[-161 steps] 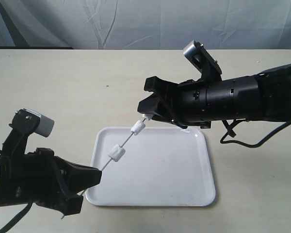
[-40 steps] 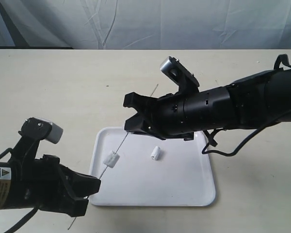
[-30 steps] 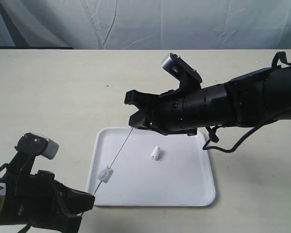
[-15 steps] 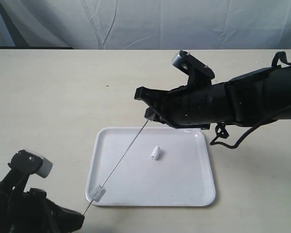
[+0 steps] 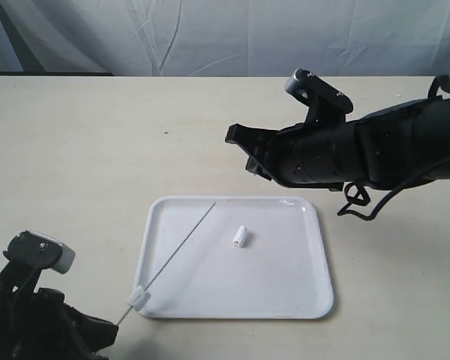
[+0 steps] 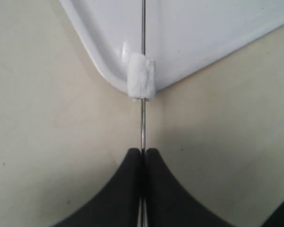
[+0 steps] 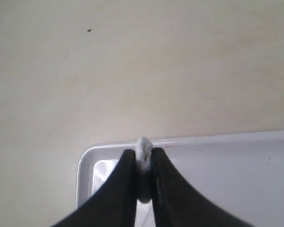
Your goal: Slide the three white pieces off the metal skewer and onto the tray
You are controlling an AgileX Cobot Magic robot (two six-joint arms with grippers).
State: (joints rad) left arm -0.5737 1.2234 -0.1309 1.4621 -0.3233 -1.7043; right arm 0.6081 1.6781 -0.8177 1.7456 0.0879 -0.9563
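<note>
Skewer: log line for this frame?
left gripper: shut on skewer | right gripper: shut on white piece | tray: loose piece | skewer: threaded piece at tray corner

I judge this a lab test station: plain beige table [image 5: 82,135], creased white cloth [image 5: 210,37] hung as backdrop behind it.

The metal skewer [image 6: 142,125] (its near end) is hidden inside the left gripper [image 6: 143,152].
</note>
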